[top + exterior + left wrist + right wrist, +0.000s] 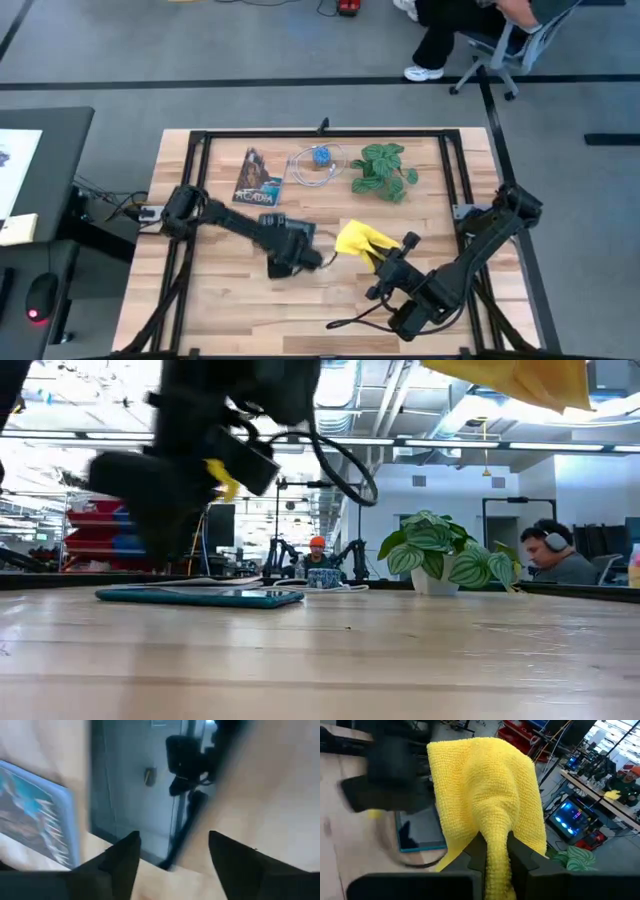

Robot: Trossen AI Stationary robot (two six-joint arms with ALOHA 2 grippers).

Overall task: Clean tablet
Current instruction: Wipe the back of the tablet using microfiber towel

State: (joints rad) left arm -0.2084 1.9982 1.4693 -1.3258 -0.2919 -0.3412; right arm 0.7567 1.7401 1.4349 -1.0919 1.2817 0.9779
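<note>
The tablet (200, 597) lies flat on the wooden table; its glossy dark screen (135, 785) fills the middle of the left wrist view. My left gripper (292, 255) stands open just above it (172, 860), and no finger shows touching it. My right gripper (392, 258) is to the tablet's right, shut on the yellow cloth (360, 240), which is raised well above the table (520, 380). From the right wrist view, the tablet (420, 832) shows beyond the cloth (485, 785). My right gripper pinches a bunched fold of the yellow cloth (495, 851) between its two fingers. The fingers (520, 857) point level toward the table's left. The rest of the cloth fans out past the fingertips, lifted clear of the table.
The "ACADIA" booklet (258, 178) lies at the tablet's far left. A blue object inside a coiled cable (320, 160) and a potted plant (385, 170) stand at the far side. Black frame rails (320, 133) border the table. A person sits beyond the far edge.
</note>
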